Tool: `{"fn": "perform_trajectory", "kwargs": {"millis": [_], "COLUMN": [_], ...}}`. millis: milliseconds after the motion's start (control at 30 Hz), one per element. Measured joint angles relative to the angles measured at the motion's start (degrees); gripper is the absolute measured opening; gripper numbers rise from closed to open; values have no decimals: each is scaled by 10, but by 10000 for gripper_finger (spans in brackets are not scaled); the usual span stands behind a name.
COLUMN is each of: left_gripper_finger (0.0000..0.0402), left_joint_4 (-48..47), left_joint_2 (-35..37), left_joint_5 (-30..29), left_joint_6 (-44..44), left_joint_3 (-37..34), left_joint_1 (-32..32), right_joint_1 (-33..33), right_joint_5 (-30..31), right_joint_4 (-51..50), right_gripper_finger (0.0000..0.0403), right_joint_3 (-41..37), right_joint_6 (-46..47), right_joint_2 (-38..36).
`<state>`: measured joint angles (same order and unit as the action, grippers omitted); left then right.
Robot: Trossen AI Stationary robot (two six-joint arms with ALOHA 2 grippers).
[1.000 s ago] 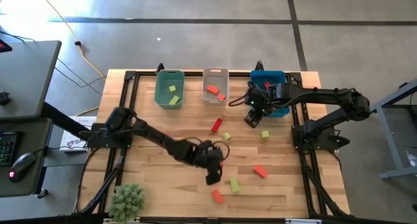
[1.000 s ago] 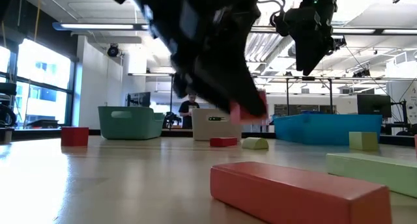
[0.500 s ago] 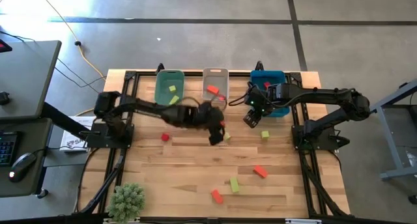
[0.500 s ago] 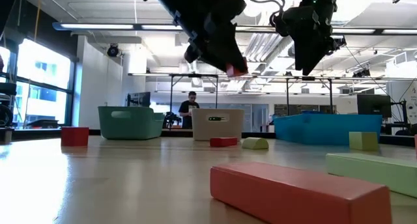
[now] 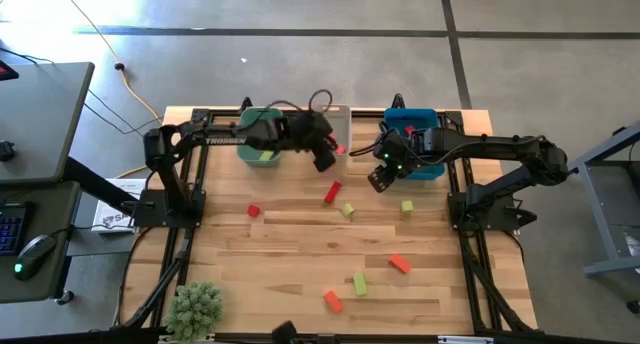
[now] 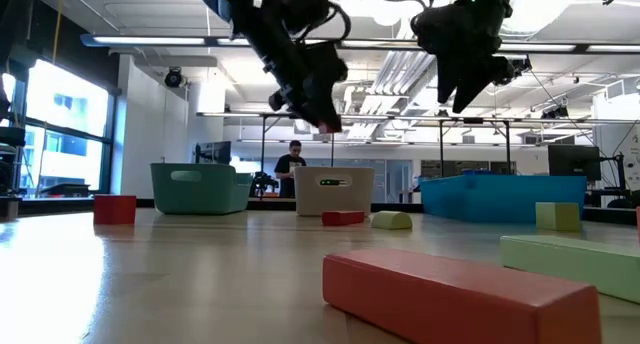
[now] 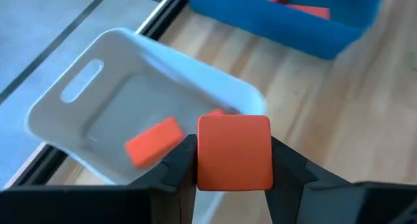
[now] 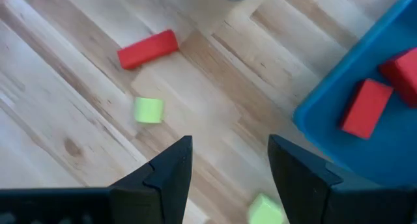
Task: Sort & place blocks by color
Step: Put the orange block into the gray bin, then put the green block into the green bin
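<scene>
Swinging up from mid-table, the left gripper (image 5: 325, 156) stayed clamped on an orange-red block (image 7: 234, 152) over the white bin (image 7: 124, 68) at 12 o'clock, probably ready to drop, while the right gripper (image 5: 378, 180) hung spread and empty beside the blue bin (image 5: 412, 116).

The left claw (image 5: 325, 156) hangs over the near rim of the middle bin (image 5: 331, 119), a block (image 7: 234, 151) clamped between its fingers and another block (image 7: 152, 141) in the bin beneath. The right claw (image 5: 380, 178) hovers just beside the neighbouring bin (image 5: 414, 117), above the counter (image 5: 290, 264), with loose blocks (image 5: 346, 211) below it.
</scene>
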<state>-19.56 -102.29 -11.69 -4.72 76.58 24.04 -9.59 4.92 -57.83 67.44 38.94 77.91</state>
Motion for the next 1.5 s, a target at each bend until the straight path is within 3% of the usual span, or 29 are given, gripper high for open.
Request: {"fn": "perform_trajectory", "kwargs": {"millis": [367, 700, 1133, 1500], "left_gripper_finger": [114, 114, 118, 200], "left_joint_4": [7, 17, 40, 48], "left_joint_2": [-2, -58, -77, -77], "left_joint_5": [79, 158, 162, 162], "left_joint_6": [54, 55, 71, 80], "left_joint_3": [0, 0, 0, 0], "left_joint_1": [98, 140, 141, 141], "right_joint_1": [13, 90, 189, 214], "right_joint_5": [-20, -6, 25, 47], "right_joint_4": [1, -1, -12, -25], "right_gripper_finger": [188, 188, 188, 192], "right_joint_3": [0, -25, -97, -148], "right_joint_6": [146, 318, 467, 527], "right_joint_2": [0, 23, 36, 36]}}
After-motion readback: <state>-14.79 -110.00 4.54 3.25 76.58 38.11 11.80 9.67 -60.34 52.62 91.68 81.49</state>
